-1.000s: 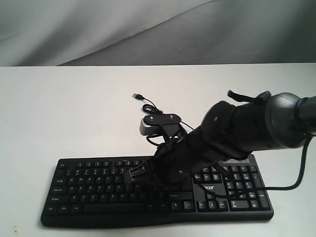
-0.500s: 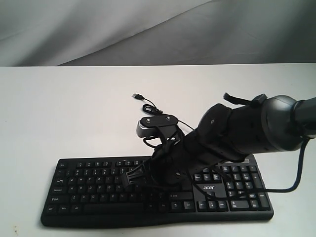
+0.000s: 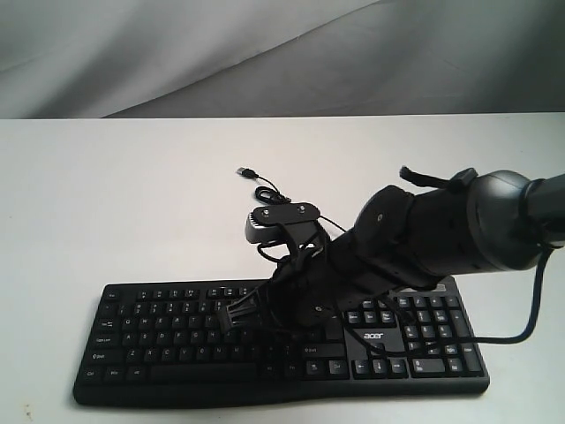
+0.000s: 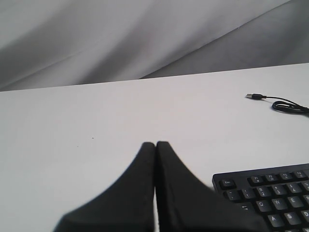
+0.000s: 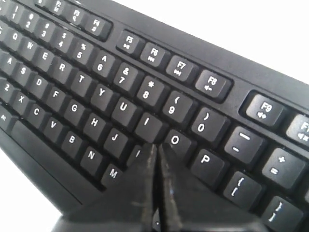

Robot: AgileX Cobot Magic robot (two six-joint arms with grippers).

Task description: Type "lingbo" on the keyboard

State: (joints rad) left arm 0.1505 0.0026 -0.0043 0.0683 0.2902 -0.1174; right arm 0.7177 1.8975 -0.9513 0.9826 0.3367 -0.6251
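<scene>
Black keyboard (image 3: 159, 340) is lying on the table (image 3: 132, 203) while the right gripper (image 5: 155, 147), jaws pinched together, is pointing between I and O, needing a straight, centred press on one keycap; the left gripper (image 4: 155, 144), likewise closed, is idling off its end.

- The keyboard (image 5: 72, 92) is black plastic; its keys are smooth with a soft sheen (legends printed in white).
- The table (image 3: 132, 194) is white, smooth and matt.
- The backdrop (image 3: 177, 53) looks like creased grey cloth.
- The right gripper (image 5: 155, 147) is matt black and faintly scuffed; the left gripper (image 4: 155, 145) looks alike.
- The right arm's casing (image 3: 494, 221) is dark with a dull gloss.
- The cable (image 3: 274, 193) is black and smooth.
</scene>
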